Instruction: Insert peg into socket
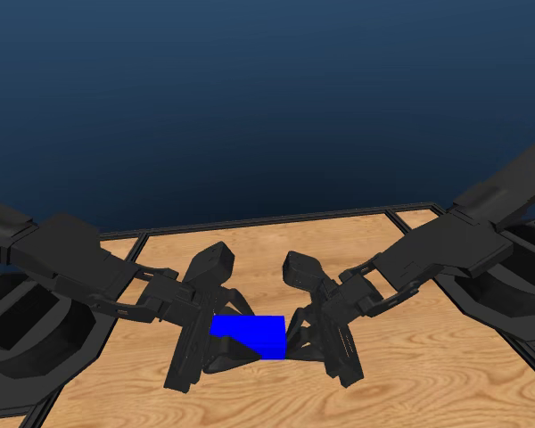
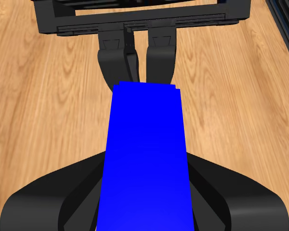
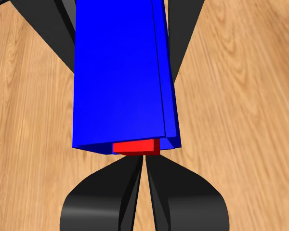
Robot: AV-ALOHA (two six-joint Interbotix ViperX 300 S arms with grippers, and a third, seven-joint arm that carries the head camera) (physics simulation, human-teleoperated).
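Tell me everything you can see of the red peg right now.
Only a short stub of the peg shows, and only in the right wrist view: a flat bright red rectangular end, plain and untextured, sticking out of the open end of the blue socket. The rest is hidden inside the socket. The right tool sits shut at that stub, its jaws nearly together. In the head and left wrist views the peg is not visible at all.

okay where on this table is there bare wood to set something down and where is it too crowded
Bare wood shows on the table behind the two hands, up to the back edge, and along the front edge below them. The middle is crowded: the left hand holds the socket, and the right hand meets it, with the peg mostly inside the socket.
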